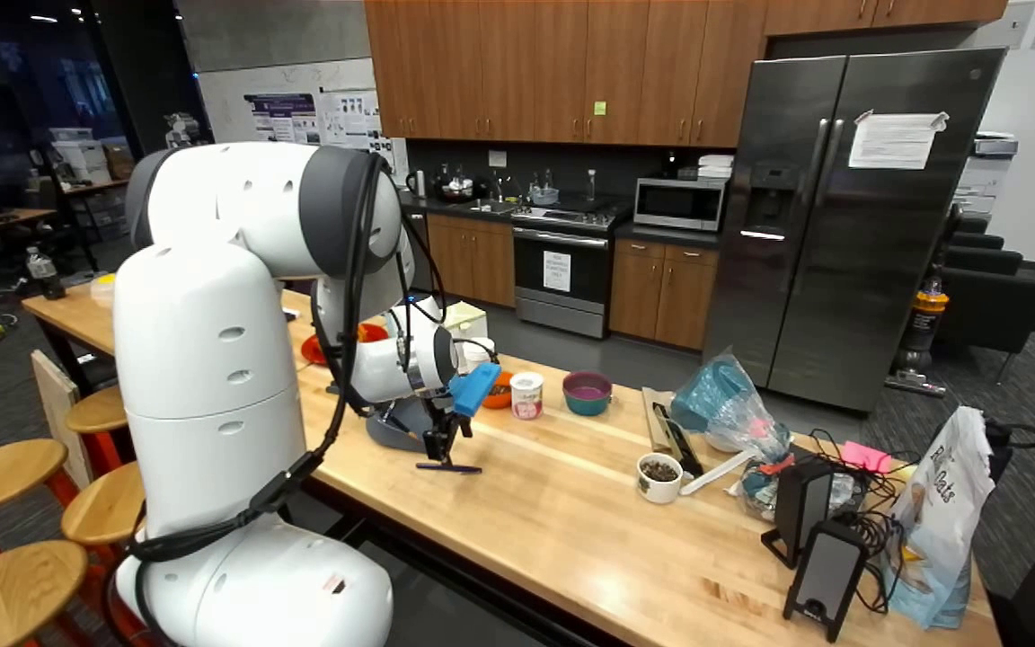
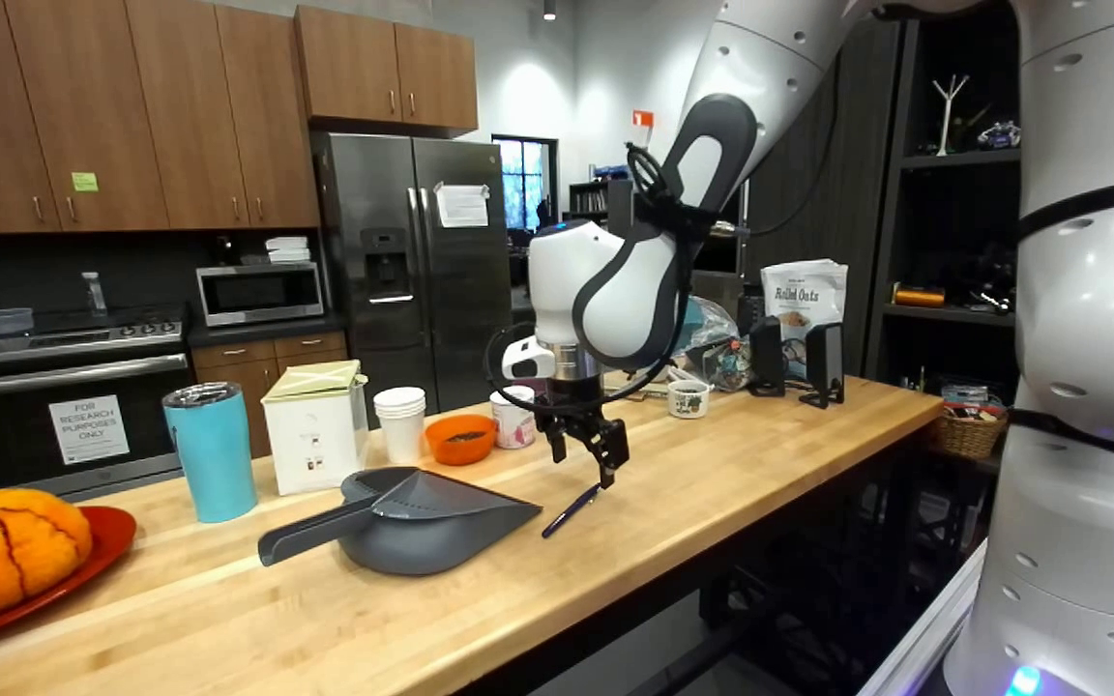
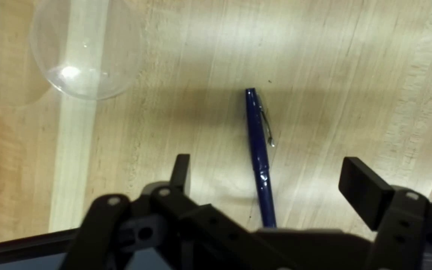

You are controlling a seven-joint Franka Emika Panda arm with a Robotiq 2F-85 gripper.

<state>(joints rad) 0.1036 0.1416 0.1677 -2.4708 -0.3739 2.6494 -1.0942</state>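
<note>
My gripper (image 3: 266, 168) points down over the wooden table, its jaws wide apart with nothing between them but air. Below it lies a dark blue pen (image 3: 258, 142) with a silver clip, running lengthwise through the gap in the wrist view; its lower end is hidden by the gripper body. In both exterior views the pen (image 2: 571, 510) rests flat on the table and the gripper (image 2: 583, 462) hovers just over one end of it. Whether a fingertip touches the pen I cannot tell. A grey dustpan (image 2: 431, 522) sits close beside the pen.
A clear round lid-like piece (image 3: 88, 48) lies near the pen. Behind stand an orange bowl (image 2: 461, 438), white can (image 2: 515, 416), stacked cups (image 2: 400, 425), box (image 2: 315, 435) and blue tumbler (image 2: 212, 454). A mug (image 1: 659, 485), speakers (image 1: 825, 575) and oats bag (image 1: 940, 521) stand farther along.
</note>
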